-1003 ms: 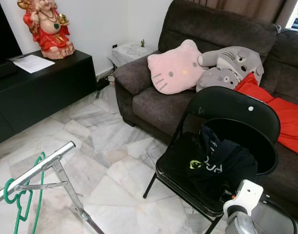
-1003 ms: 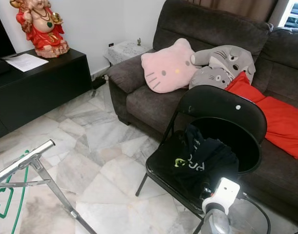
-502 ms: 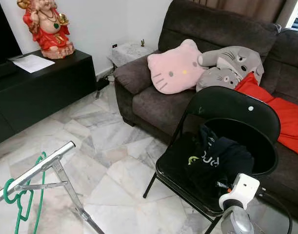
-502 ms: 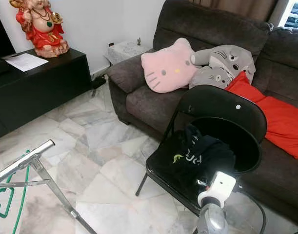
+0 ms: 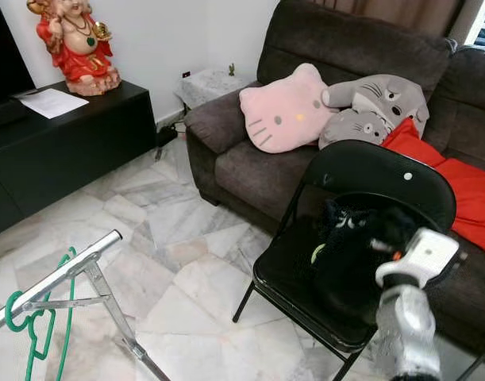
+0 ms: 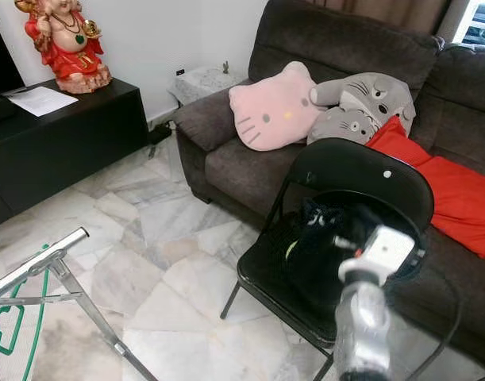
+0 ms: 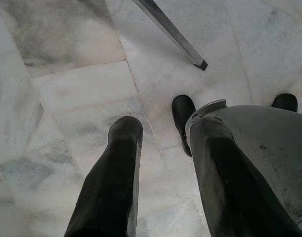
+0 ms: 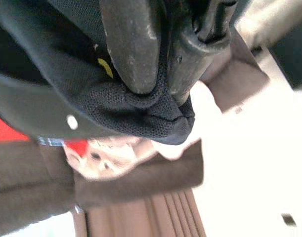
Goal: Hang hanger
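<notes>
Right end effector (image 8: pixel 158 74) is pinched shut on the black garment (image 5: pixel 349 262), a bunch of the mesh fabric caught between its fingers, and it sits over the folding chair (image 5: pixel 278 278) at about 4 o'clock in the head views. A second ago the garment lay slumped flat on the chair seat with its printed lettering showing and the wrist low at the seat's front edge; now the wrist has risen toward the chair back and the cloth hangs up with it in a dark column, some of the lettering still in sight. My reading is that the garment has only been partly raised from the seat, so the pick-up part of the job looks still under way.

Left end effector (image 7: pixel 158 143) hangs idle over the marble floor (image 5: pixel 186 262), its fingers apart with nothing between them.

A green hanger (image 5: pixel 36 317) hangs on the metal drying rack (image 5: pixel 59 278) at 8 o'clock, well apart from the chair. No hanger can be made out inside the partly raised cloth. If the garment is meant for that rack, the robot must turn left and cross the floor; loose fabric could snag on the chair back as it clears.
</notes>
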You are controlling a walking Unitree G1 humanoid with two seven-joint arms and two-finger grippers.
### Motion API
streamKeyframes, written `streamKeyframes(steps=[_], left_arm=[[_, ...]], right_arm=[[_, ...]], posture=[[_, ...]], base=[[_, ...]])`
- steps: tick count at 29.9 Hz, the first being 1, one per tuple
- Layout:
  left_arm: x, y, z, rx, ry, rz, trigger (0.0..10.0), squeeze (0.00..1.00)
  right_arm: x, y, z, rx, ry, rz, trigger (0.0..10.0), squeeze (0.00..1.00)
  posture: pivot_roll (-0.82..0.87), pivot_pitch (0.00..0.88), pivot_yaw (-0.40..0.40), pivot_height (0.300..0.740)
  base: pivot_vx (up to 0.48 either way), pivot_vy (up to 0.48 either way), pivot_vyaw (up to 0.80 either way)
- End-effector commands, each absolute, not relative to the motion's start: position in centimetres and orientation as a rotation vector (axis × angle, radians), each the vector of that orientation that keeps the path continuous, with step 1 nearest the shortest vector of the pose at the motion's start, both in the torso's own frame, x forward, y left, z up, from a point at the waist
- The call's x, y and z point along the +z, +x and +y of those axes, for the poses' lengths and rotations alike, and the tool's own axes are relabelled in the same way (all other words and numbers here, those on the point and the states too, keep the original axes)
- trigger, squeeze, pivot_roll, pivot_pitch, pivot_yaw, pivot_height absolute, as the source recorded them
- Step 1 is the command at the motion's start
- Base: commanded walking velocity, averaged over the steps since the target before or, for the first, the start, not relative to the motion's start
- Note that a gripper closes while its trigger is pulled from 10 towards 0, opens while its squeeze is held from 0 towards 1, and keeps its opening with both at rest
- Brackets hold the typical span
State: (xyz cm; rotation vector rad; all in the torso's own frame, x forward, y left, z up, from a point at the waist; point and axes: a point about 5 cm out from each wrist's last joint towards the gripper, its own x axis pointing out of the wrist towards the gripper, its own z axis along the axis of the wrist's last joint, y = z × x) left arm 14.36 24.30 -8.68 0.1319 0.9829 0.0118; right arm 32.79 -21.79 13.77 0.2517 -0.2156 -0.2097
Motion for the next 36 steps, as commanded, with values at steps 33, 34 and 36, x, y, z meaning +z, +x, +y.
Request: streamKeyframes(steps=[33, 34, 36], left_arm=[[-8.9, 13.9, 24.2, -0.005, 0.118, 1.005, 10.0, 0.0], [-8.9, 13.9, 24.2, -0.005, 0.118, 1.005, 10.0, 0.0], [-8.9, 13.9, 24.2, -0.005, 0.118, 1.005, 10.0, 0.0]], right_arm=[[15.5, 31.8, -23.1, -0.364, 0.446, -0.116, 0.0, 0.0], [15.9, 31.8, -23.0, -0.355, 0.448, -0.132, 0.0, 0.0], [16.5, 31.6, -22.9, -0.349, 0.476, -0.167, 0.0, 0.0]], posture=[[-0.02, 0.045, -0.029, 0.74], [-0.02, 0.044, -0.029, 0.74], [-0.02, 0.044, -0.03, 0.74]], base=[[0.0, 0.0, 0.0], [0.0, 0.0, 0.0], [0.0, 0.0, 0.0]])
